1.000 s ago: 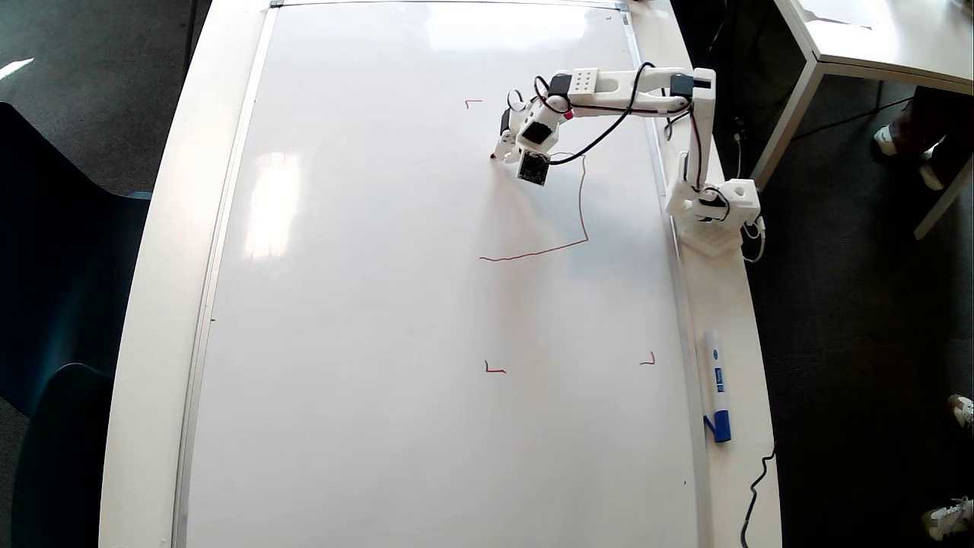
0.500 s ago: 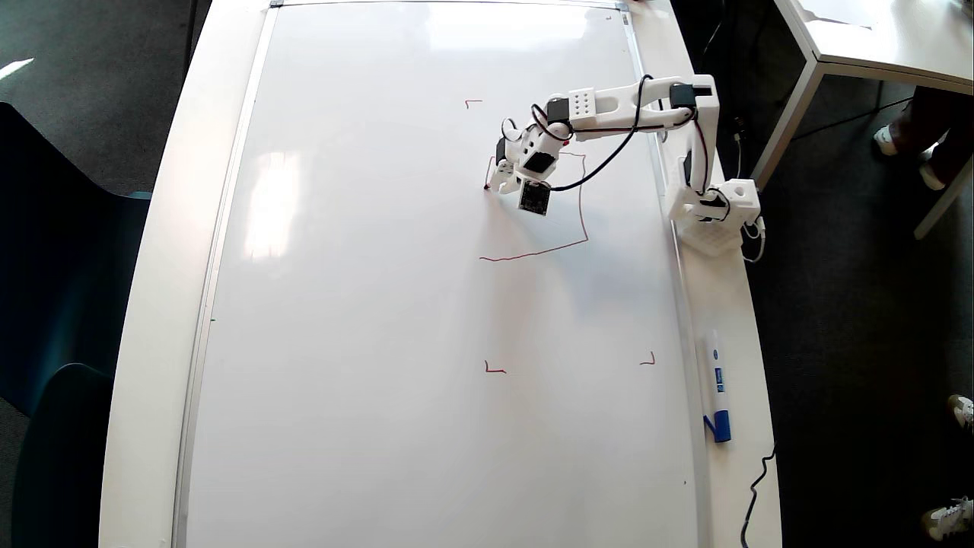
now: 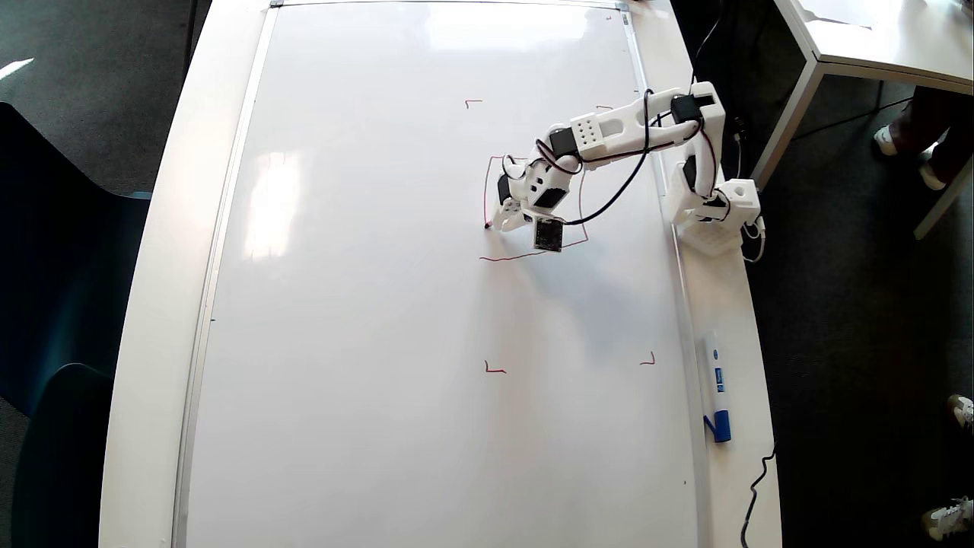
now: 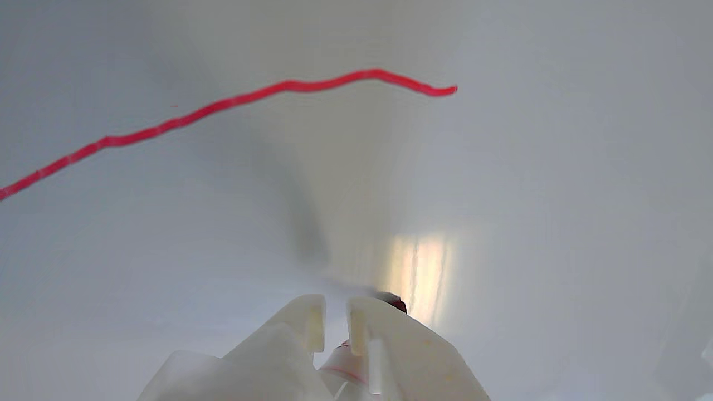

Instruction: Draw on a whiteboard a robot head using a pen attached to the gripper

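— Pen (image 4: 396, 304): where, and in what?
— Red tip touching the whiteboard (image 3: 365, 304), at the lower end of the drawing's left stroke in the overhead view; body clamped between the two white fingers of the gripper (image 3: 496, 224), which are drawn close together on it.
— Robot head (image 3: 581, 199): state?
— Unfinished red outline. Top, right and left strokes and a wavy bottom stroke; the bottom-left corner is open, with the pen tip just above the bottom stroke's left end. Wrist view shows that wavy stroke (image 4: 234, 101) ahead of the gripper (image 4: 336, 318).
— Whiteboard?
— Glossy, silver-framed, lying flat on the white worktop (image 3: 152, 304). Small red corner marks (image 3: 494, 370) around the drawing.
— Arm?
— White, black cables, base (image 3: 714, 215) at the board's right edge in the overhead view, reaching left over the drawing.
— Other items?
— Blue-capped marker (image 3: 716, 387) on the worktop strip to the right, well apart from the gripper.
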`<action>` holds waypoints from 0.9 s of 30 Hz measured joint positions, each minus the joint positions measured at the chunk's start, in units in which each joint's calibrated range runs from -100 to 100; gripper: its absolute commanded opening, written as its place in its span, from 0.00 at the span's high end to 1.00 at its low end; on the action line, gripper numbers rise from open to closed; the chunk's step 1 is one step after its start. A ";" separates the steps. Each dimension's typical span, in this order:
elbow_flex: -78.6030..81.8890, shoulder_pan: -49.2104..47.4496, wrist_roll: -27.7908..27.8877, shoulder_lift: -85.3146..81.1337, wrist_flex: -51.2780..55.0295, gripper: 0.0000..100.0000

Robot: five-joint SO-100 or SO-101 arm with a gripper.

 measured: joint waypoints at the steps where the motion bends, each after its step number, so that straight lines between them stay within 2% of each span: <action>1: 0.00 -0.68 -0.05 0.00 0.00 0.99; 13: -2.01 -6.71 -1.74 0.51 0.00 0.99; 27: -3.38 -7.39 -1.80 0.93 0.59 0.99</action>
